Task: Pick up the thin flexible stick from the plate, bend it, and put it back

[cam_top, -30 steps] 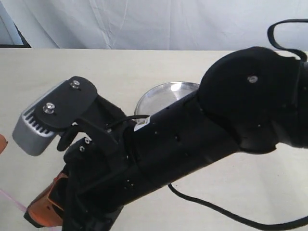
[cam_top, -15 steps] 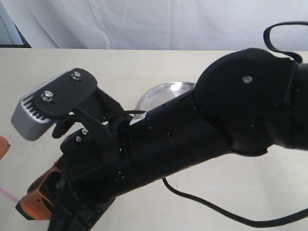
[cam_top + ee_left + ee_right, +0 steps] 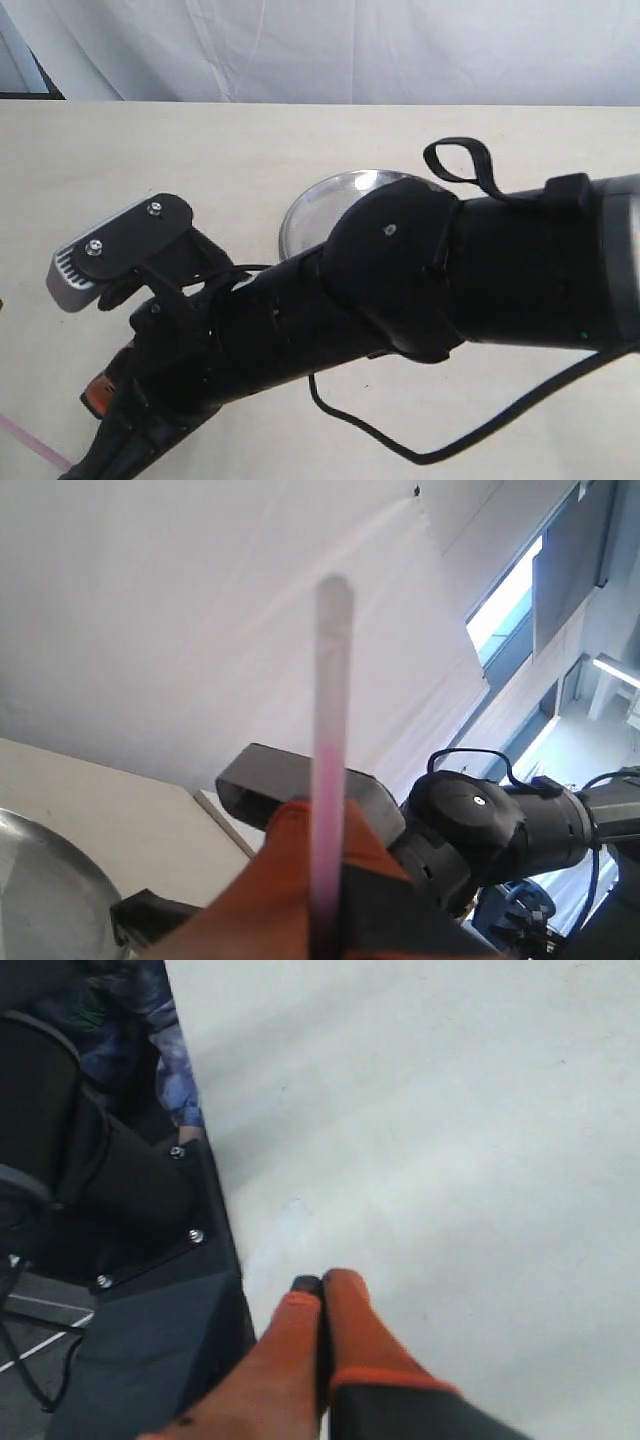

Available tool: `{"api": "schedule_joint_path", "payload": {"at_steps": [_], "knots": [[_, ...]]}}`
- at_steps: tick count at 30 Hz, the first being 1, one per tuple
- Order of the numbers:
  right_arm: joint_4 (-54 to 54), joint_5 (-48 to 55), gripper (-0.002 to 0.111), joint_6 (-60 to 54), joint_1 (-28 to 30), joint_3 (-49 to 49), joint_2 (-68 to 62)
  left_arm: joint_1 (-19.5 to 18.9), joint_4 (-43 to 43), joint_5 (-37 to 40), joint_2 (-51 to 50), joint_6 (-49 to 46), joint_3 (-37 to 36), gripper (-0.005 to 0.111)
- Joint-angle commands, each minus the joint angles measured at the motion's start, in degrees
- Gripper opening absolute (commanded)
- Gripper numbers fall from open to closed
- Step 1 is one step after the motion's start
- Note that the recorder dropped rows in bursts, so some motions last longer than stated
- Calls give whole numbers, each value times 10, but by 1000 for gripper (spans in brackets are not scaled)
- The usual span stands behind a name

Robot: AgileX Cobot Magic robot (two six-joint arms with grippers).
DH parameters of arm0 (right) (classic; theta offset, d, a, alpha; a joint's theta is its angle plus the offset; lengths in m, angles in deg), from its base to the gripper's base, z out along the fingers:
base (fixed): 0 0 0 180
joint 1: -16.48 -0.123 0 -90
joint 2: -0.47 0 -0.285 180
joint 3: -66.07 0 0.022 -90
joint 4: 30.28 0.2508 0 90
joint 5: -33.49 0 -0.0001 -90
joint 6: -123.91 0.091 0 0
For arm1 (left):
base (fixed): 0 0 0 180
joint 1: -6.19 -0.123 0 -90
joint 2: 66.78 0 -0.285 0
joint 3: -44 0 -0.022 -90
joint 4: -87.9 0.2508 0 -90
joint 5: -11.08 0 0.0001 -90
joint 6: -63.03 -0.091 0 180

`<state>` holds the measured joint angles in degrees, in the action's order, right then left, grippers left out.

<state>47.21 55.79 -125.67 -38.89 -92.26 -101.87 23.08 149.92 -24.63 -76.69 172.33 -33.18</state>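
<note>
Pale beige table (image 3: pixel 250 150) spans the exterior view from 9 to 3 o'clock. Wrinkled white cloth (image 3: pixel 350 50) hangs behind it at 12 o'clock, with a dark gap (image 3: pixel 45 88) at 10 o'clock past the cloth edge. Left wrist view: white sheet, bright window strip (image 3: pixel 505 605) beside a dark panel (image 3: pixel 570 560), lit ceiling tube (image 3: pixel 615 668).

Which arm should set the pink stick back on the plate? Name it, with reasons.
Left, likely. The left gripper holds the pink stick, and the silver plate shows in its wrist view. The right gripper is shut, no stick visible.
</note>
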Motion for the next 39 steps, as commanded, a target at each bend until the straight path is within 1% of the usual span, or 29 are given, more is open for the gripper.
{"api": "schedule_joint_path", "payload": {"at_steps": [1, 3, 5, 7, 8, 10, 11, 12, 15, 17, 19, 21, 25, 30, 34, 35, 36, 38, 39], "knots": [[-1, 3, 0, -8, 0, -2, 33, 3, 37, 1, 1, -1, 0, 0], [-1, -17, 1, -8, 0, -2, 69, 3, 76, 1, 1, -1, 0, 0], [-1, -23, 7, -8, 0, -2, 97, 3, 101, 2, 1, -1, 0, 0], [-1, -22, 20, -8, 0, -2, 121, 3, 109, 6, 1, -1, 0, 0], [-1, -6, 36, -7, 0, -2, 132, 3, 107, 15, 1, -1, 0, 0], [-1, 16, 51, 1, 0, -2, 133, 3, 100, 24, 1, 0, 0, 0], [-2, 25, 55, 9, -1, -2, 130, 3, 93, 27, 1, 0, 0, 0], [-7, 31, 56, 16, -1, -2, 126, 3, 86, 27, 1, 0, 0, 0], [-14, 54, 50, 26, -1, -2, 113, 3, 72, 27, 1, -1, 0, 0], [-14, 82, 44, 26, -1, -2, 103, 3, 73, 35, 1, -4, 0, 0], [-14, 101, 42, 26, -1, -2, 102, 3, 77, 47, 1, -4, 0, 0], [-14, 105, 42, 26, -1, -2, 101, 3, 70, 49, 1, -3, 0, 0], [-11, 77, 42, 26, -1, -2, 95, 3, 41, 46, 1, -3, 0, 0], [-3, 79, 42, 24, -1, -2, 67, 3, 8, 38, 1, -3, 0, 0], [6, 70, 41, 21, -1, -2, 42, 3, 3, 23, 1, -3, 0, 0], [6, 67, 36, 18, -1, -2, 38, 3, 3, 21, 1, -3, 0, 0], [6, 63, 28, 8, -1, -2, 33, 3, 2, 17, 1, -3, 0, 0], [6, 46, 5, -7, -1, -2, 29, 3, -4, 9, 1, -3, 0, 0], [6, 34, 0, -9, -1, -2, 28, 3, -7, 5, 1, -3, 0, 0]]}}
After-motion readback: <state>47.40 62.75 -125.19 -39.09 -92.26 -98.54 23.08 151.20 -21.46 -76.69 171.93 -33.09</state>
